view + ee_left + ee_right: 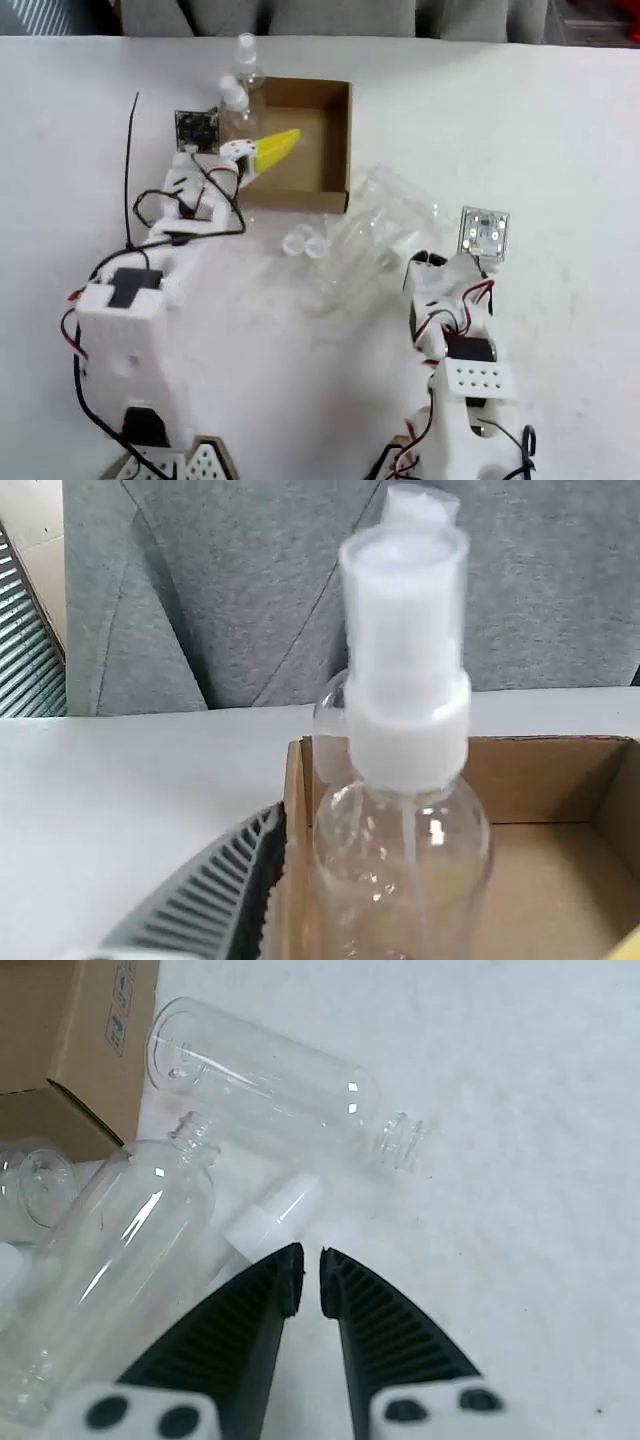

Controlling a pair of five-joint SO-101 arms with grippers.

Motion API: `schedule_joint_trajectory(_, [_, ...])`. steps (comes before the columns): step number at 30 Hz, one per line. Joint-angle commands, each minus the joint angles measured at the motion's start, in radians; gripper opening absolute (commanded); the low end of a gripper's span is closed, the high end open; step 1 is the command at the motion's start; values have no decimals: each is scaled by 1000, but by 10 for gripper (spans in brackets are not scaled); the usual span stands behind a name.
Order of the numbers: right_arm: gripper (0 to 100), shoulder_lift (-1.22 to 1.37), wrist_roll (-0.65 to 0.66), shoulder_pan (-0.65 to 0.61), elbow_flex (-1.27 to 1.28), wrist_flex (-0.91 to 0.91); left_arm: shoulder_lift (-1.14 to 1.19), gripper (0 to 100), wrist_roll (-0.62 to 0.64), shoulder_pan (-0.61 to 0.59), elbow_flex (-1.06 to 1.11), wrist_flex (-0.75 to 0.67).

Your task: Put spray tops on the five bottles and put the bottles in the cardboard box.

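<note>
My left gripper is at the left wall of the cardboard box, open at an upright clear bottle that has a white spray top. Its ridged grey finger lies beside the bottle. Behind this one, a second topped bottle stands in the back left corner of the box. My right gripper hovers low and slightly open, holding nothing, just short of a loose white spray top. Two topless bottles lie beside it.
Clear bottles lie in a loose heap between the box and the right arm. A corner of the box is close to them. A black cable runs along the left arm. Bare white table spreads to the right.
</note>
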Motion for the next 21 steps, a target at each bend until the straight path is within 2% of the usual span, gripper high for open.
schedule_joint_trajectory(1, [18,-1,14,-5,-8,-22,-163,520,-2,-2,55,18])
schedule_joint_trajectory(8, [18,-2,14,-5,-8,-22,-328,519,-3,-16,109,310])
schedule_joint_trajectory(10, [18,-2,14,-5,-8,-22,-374,489,-3,-22,126,373])
schedule_joint_trajectory(18, [19,1,14,-5,-8,-22,-618,60,-5,-38,285,482])
schedule_joint_trajectory(20, [19,2,14,-5,-8,-22,-690,18,-5,-38,318,537])
schedule_joint_trajectory(21, [19,2,14,-5,-8,-22,-728,30,-5,-39,327,583])
